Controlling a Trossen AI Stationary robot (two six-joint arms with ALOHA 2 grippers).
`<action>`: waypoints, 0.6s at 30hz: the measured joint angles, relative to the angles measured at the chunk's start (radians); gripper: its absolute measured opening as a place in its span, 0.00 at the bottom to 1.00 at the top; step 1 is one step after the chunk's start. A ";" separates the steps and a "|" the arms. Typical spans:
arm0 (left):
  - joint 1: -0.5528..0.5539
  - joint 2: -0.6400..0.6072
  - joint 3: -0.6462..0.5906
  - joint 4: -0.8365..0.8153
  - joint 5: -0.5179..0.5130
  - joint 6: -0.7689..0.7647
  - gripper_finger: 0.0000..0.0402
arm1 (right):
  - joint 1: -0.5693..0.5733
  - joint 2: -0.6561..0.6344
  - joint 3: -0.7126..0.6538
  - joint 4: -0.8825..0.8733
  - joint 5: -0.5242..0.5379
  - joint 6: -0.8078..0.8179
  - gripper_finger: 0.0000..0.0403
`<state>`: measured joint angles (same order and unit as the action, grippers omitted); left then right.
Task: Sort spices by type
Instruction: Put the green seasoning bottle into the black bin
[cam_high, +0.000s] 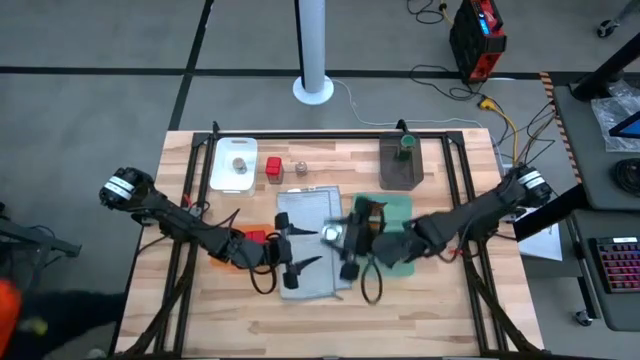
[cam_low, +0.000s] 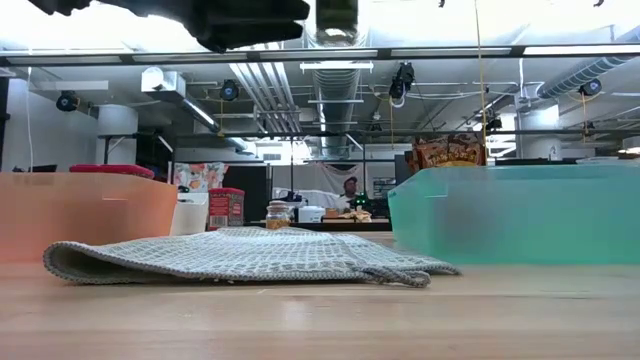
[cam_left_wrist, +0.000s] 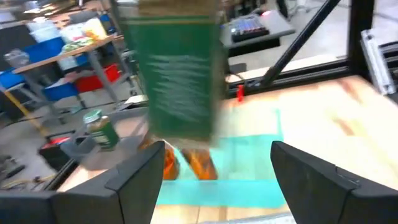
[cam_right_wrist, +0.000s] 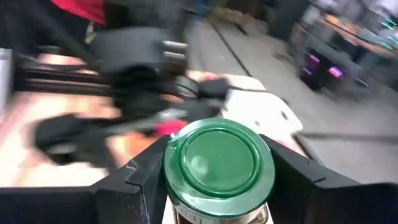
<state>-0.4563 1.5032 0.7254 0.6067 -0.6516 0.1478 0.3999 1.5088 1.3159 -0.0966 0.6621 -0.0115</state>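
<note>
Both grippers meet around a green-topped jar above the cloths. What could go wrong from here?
1. The right gripper grips the green-topped jar just below its lid. With the left gripper open, the jar might tilt or slip onto the grey cloth.
2. The grippers are very close, so separating could knock the jar.

A grey floor (cam_high: 90, 40) crossed by dark seam lines surrounds the light wooden slatted bench (cam_high: 330, 320). A white round post (cam_high: 312, 45) rises from a disc-shaped base just behind the bench. Loose cables (cam_high: 440, 70) trail across the floor towards a red-and-black boxy device (cam_high: 476, 40) at the far right. A dark desk with a keyboard (cam_high: 620, 270) stands to the right. Across the room, an open ceiling carries silver ducts (cam_low: 335, 75) and bright strip lights (cam_low: 200, 115); a person (cam_low: 349, 188) sits far back. A cluttered wooden-topped table stands to one side.
</note>
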 joint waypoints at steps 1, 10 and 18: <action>-0.001 0.000 0.000 -0.003 -0.021 0.000 0.68 | -0.017 -0.018 0.000 -0.034 0.018 0.025 0.48; -0.002 -0.001 0.000 -0.006 -0.148 -0.051 0.69 | -0.256 -0.101 -0.029 -0.524 0.293 0.465 0.48; -0.016 -0.005 0.000 -0.029 -0.151 -0.057 0.69 | -0.454 -0.154 -0.217 -0.645 0.376 0.873 0.48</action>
<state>-0.4727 1.4983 0.7254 0.5779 -0.8023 0.0906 -0.0543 1.3545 1.0986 -0.7414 1.0378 0.8616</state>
